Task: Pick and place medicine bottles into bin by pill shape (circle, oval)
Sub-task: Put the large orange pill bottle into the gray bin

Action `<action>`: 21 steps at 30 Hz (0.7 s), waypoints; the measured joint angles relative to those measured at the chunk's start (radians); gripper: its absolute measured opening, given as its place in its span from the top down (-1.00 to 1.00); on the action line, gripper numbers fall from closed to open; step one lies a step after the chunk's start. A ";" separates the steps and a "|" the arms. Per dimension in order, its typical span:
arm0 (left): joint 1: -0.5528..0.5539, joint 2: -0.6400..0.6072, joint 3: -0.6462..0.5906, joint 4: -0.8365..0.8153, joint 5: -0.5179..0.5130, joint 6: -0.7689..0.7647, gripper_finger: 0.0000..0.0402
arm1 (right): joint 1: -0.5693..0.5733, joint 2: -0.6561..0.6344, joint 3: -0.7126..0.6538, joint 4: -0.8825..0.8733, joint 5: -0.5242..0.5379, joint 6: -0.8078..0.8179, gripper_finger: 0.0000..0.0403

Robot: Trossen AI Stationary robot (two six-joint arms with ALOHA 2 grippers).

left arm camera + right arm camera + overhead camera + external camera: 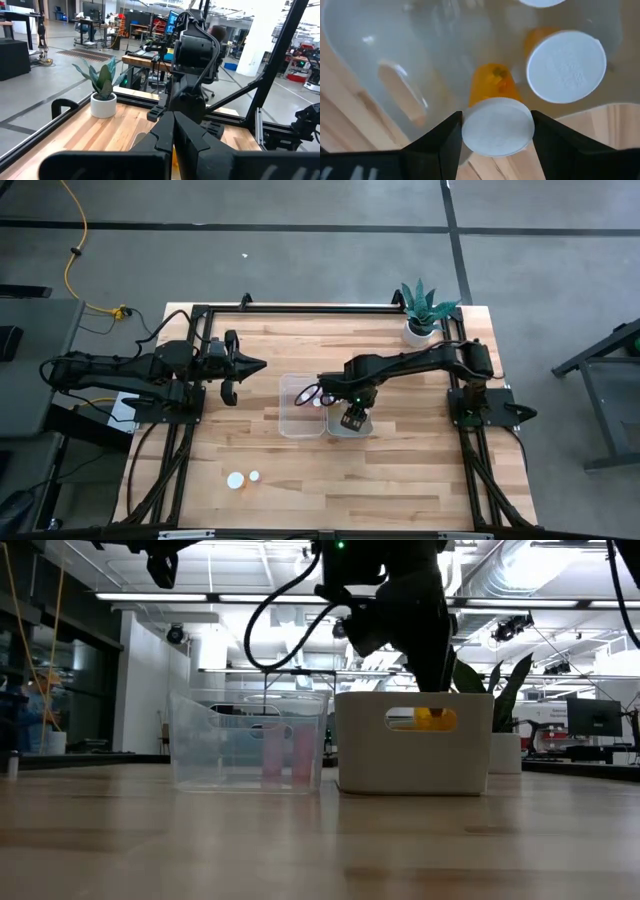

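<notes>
Robotics lab: workbenches (145,60), monitors (172,22)

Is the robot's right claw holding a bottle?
Yes. The right gripper is shut on a bottle by its white cap, over the white bin.

arms: black, jointed | cables: black, looped | right arm (400,367): green light | fingers (440,142): dark, tapered

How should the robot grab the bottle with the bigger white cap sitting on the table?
Grip the big-capped bottle around its cap, from straight above: it seems to stand upright, cap up. Steer clear of the smaller bottle beside it.
</notes>
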 joint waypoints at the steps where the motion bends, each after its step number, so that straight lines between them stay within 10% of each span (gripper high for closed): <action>1: 0.000 0.000 0.000 0.000 0.000 0.000 1.00 | 0.000 0.001 0.000 0.005 0.002 0.017 0.04; 21: 0.000 0.000 0.000 0.003 0.002 0.001 1.00 | -0.012 0.044 -0.003 0.015 0.013 0.184 0.04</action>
